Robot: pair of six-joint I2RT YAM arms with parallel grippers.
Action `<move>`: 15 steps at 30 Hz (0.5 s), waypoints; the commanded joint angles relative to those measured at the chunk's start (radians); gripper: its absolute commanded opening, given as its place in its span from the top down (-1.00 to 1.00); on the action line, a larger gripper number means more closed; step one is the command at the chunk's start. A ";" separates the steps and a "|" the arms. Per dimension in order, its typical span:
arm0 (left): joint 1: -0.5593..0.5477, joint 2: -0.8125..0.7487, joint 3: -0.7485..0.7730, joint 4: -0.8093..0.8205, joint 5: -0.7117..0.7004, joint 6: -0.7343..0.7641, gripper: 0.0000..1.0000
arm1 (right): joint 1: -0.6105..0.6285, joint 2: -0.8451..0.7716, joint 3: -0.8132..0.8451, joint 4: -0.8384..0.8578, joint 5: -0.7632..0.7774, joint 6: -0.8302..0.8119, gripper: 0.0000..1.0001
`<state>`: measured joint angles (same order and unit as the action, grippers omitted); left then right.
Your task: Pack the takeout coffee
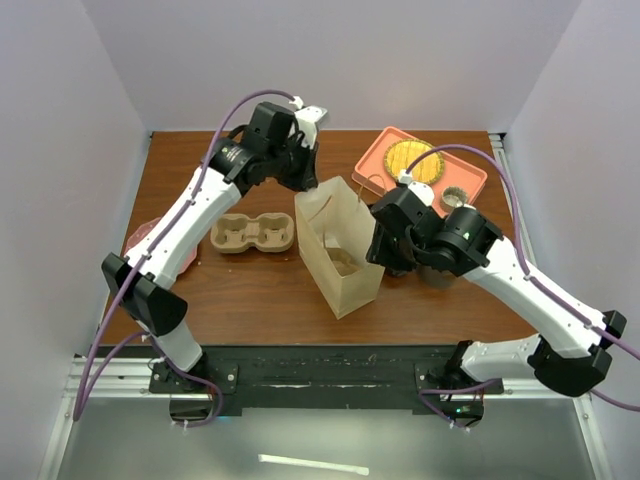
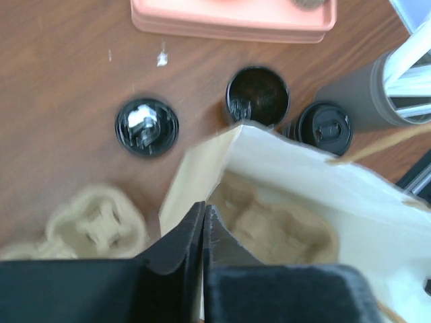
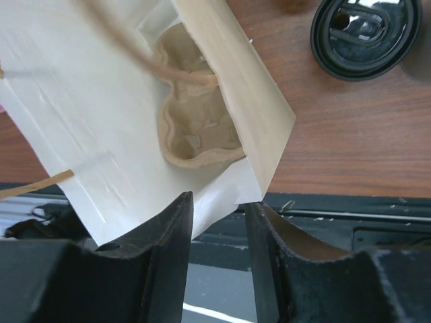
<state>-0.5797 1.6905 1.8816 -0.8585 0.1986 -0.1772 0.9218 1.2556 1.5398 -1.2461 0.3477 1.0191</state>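
Bag-opening step. Left end effector [image 2: 204, 225] pinched shut on bag [image 2: 323, 195] rim; right end effector [image 3: 219, 200] open, astride another bag edge. Coffee [image 2: 325, 126] on surface [image 2: 67, 81] just right of bag, unpacked. Next, probably: right grasps it, lowers in.

The wooden table [image 1: 250, 290] carries a paper bag [image 1: 345, 275], pulp carrier [image 1: 252, 233], orange tray [image 1: 374, 162] and black cups [image 2: 325, 126]

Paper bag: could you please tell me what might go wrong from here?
The left gripper pinches the paper bag only at its rim, so it could tear or slip. The right gripper is open, so the bag may sag. The takeout coffee stands close by; a shifted bag might topple it.
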 commanded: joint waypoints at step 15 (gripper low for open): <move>-0.057 -0.278 -0.049 -0.237 -0.252 -0.269 0.00 | -0.001 0.113 0.271 -0.120 0.129 -0.119 -0.36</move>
<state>-0.6411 1.3380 1.7184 -1.0786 0.0704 -0.4789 0.9218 1.3560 1.6863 -1.2495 0.4259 0.8303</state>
